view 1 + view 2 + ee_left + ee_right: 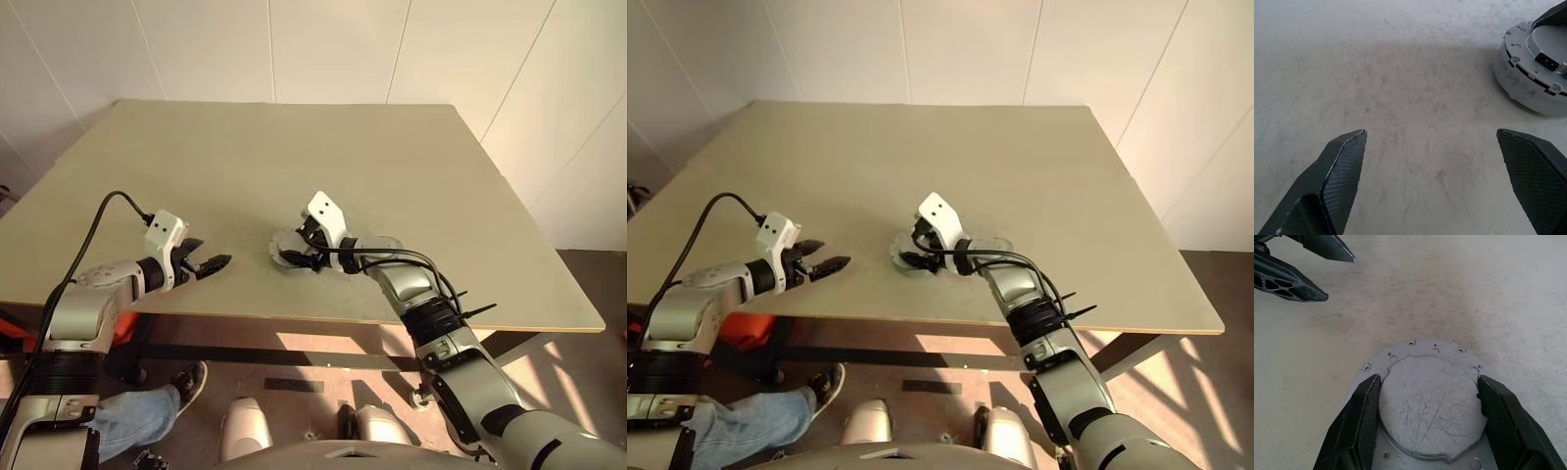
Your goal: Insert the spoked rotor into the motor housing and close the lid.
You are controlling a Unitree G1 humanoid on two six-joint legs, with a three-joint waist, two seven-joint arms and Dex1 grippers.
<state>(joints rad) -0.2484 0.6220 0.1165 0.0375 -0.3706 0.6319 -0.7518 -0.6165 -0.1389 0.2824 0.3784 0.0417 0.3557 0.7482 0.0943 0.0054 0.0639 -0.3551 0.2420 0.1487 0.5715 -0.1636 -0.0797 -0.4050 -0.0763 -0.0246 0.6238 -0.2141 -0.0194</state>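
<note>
Closing the lid looks to be the step in hand: the right end effector (1430, 377) has its two black fingers set against either side of the scratched, raised round centre of the flat grey metal lid (1430, 401), a disc with small holes round its rim, and by the look of it the fingers are clamped on that centre. Under the lid sits the round, shallow, pale silver-walled motor housing (1528, 93), with dark slots in its side, resting on the beige tabletop (294, 147) near its front edge. Whether the spoked rotor is already inside cannot be told, since the lid covers the opening; going by how flat the lid lies on the housing, I judge that it is. The left end effector (1431, 131) hangs beside the housing, apart from it, fingers spread wide with nothing between them. The next move probably calls for pressing or turning the lid until its rim sits flush on the housing all round, then parting the fingers without lifting it askew. The left end effector could steady the housing wall if it slides.
</note>
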